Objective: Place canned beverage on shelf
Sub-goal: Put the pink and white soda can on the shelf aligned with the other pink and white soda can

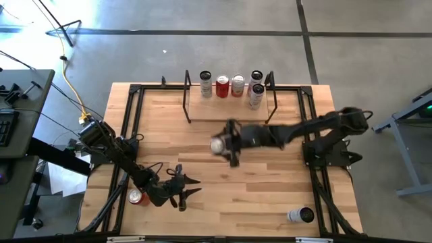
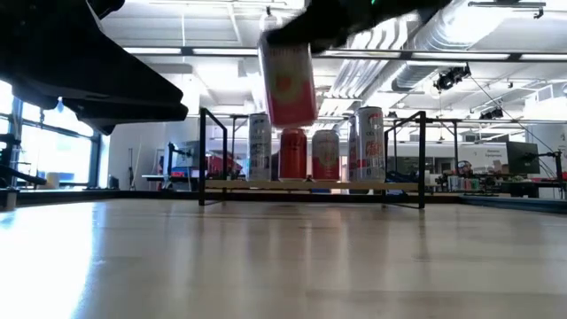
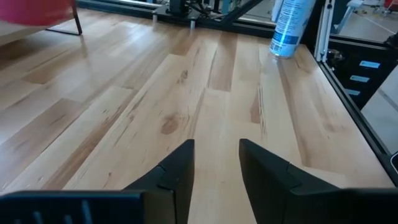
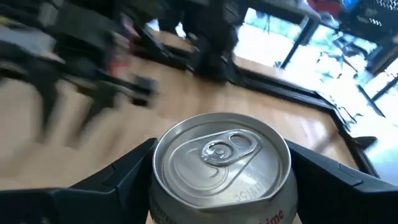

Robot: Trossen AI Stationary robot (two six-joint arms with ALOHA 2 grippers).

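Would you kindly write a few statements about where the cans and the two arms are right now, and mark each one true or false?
1. The right pincer holds a can clear of the tabletop. True.
2. The shelf already carries five upright cans. True.
3. The left pincer grips a red can. False: it holds nothing; a red can stands beside that arm at the table's left edge.
4. The blue-and-white can lies on the shelf. False: it is on the table near the front right corner.
5. The held can hangs directly over the shelf. False: it is above the middle of the table, short of the shelf.
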